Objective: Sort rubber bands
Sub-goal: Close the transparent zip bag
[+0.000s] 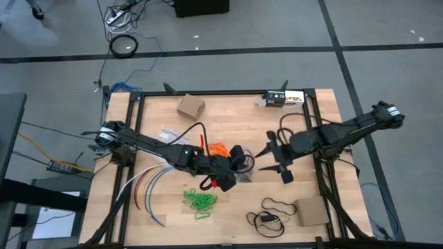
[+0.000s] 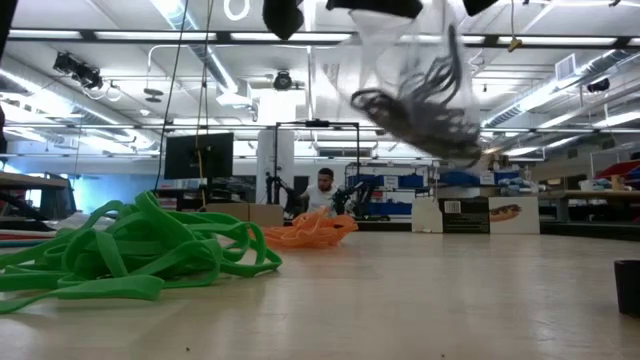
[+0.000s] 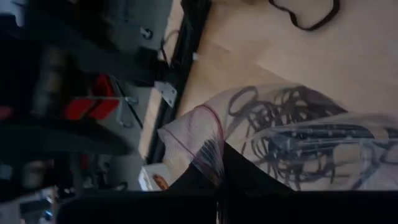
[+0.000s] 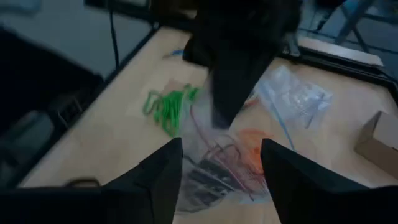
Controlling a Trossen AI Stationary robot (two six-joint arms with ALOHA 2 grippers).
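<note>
A clear zip bag (image 1: 243, 163) with dark rubber bands (image 3: 292, 124) inside hangs above the table's middle, and my left gripper (image 1: 232, 168) is shut on it. My right gripper (image 1: 275, 160) stands open just right of the bag; in its wrist view the bag (image 4: 214, 171) shows between and beyond its spread fingers, apart from them. A heap of green rubber bands (image 1: 199, 200) lies on the table near the front. An orange heap (image 1: 217, 149) lies behind my left gripper. In the low view the bag (image 2: 425, 90) hangs well above the tabletop. My left gripper pinches the bag at its zip-strip mouth edge (image 3: 208, 146) between its two fingers, coming from the table's left and slanting down. The bag is lifted clear of the table and sags with the dark bands bunched inside (image 2: 430, 115).
Cardboard boxes stand at the far left (image 1: 190, 107) and near right (image 1: 311, 211). A thin black cord loop (image 1: 277, 205) lies near the front. Long coloured cables (image 1: 149, 185) curve at the left. Another clear bag (image 4: 292, 93) lies flat. A person (image 2: 322, 190) sits in the room beyond.
</note>
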